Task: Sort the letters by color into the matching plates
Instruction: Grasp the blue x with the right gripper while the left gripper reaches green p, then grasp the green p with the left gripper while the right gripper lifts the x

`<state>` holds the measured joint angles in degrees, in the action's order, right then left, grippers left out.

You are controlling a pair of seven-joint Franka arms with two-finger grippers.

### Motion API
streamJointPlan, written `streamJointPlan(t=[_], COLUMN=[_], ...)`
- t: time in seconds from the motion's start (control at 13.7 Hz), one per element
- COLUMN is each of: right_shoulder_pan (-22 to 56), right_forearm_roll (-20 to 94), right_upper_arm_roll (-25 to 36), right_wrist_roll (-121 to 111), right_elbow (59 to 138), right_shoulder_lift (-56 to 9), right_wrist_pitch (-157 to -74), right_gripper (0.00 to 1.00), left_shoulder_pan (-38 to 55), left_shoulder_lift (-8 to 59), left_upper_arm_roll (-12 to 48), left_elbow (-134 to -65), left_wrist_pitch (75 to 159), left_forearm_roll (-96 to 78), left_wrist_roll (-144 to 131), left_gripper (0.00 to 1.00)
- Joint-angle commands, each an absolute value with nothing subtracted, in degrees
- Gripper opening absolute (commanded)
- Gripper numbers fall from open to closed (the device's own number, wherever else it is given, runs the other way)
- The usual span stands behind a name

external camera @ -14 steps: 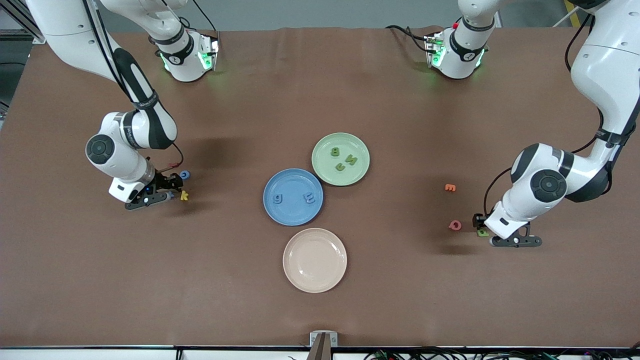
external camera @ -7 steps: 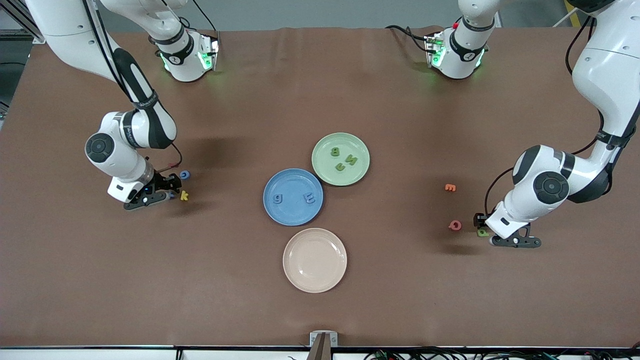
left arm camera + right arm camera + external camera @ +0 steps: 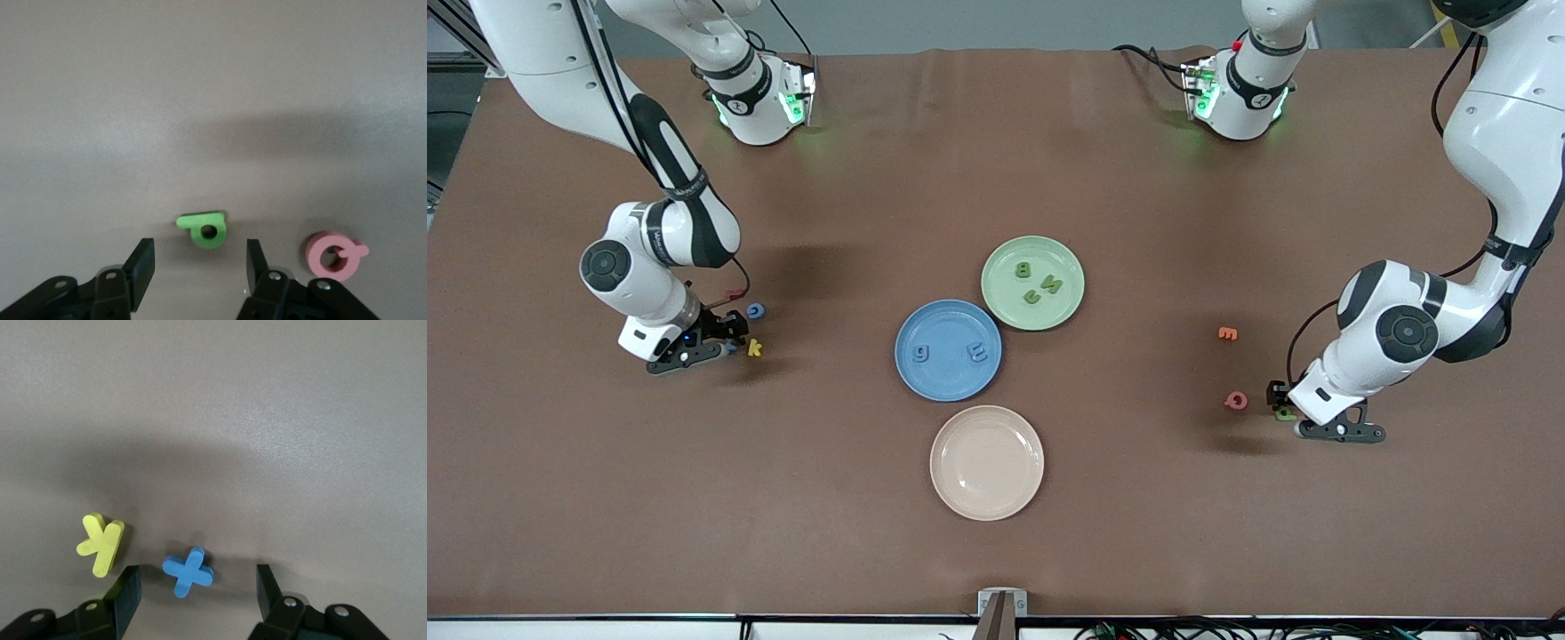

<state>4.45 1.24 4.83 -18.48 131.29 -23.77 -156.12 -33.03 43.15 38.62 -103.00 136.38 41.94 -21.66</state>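
My left gripper (image 3: 200,267) is open, low over the table at the left arm's end, its fingers (image 3: 141,267) either side of a small green letter (image 3: 205,230) that lies flat just ahead of the tips. In the front view that green letter (image 3: 1285,413) peeks out beside the left gripper (image 3: 1279,402). My right gripper (image 3: 198,593) is open near the right arm's end, straddling a blue plus piece (image 3: 189,571). A blue round letter (image 3: 755,311) lies close by. The blue plate (image 3: 947,382) holds two blue letters. The pale green plate (image 3: 1063,307) holds three green letters.
A pink letter (image 3: 333,253) lies just outside one left finger, and an orange piece (image 3: 1228,334) sits farther from the front camera. A yellow letter (image 3: 101,545) lies beside the blue plus. A cream plate (image 3: 986,462) stands nearer the front camera than the blue plate.
Both wrists have shifted only slightly over their letters. No letter has moved, and both grippers stay open.
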Motion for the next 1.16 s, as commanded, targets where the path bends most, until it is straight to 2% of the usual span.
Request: streamJointPlan(t=[0.0,0.15,0.44,0.87,1.09], right_shoulder_pan=[3.69,3.69,3.78,3.69,3.78], right_forearm_roll=[0.79,0.79,0.88,1.49,1.58], right_upper_arm_roll=[4.48,4.48,4.39,4.39,4.39], right_wrist_roll=[-18.99,-18.81,-18.46,-18.28,-16.53], right_elbow=[131.40,131.40,131.40,131.31,130.35], right_shoulder_lift=[-24.08,-24.17,-24.17,-24.17,-24.08], right_wrist_pitch=[-157.15,-157.15,-157.15,-156.97,-156.10], right_gripper=[0.79,0.76,0.54,0.04,0.00], left_shoulder_pan=[-33.49,-34.10,-34.19,-34.10,-33.66], left_shoulder_lift=[45.17,45.18,46.14,47.72,47.55], left_upper_arm_roll=[39.02,38.94,38.67,38.06,38.06], left_elbow=[-101.60,-101.60,-100.38,-99.41,-99.40], left_wrist_pitch=[138.08,138.08,138.16,138.95,139.04], left_forearm_roll=[42.71,42.71,42.71,42.54,42.28], left_wrist_roll=[-20.22,-19.34,-18.90,-18.90,-19.60], left_gripper=[0.63,0.63,0.63,0.62,0.62])
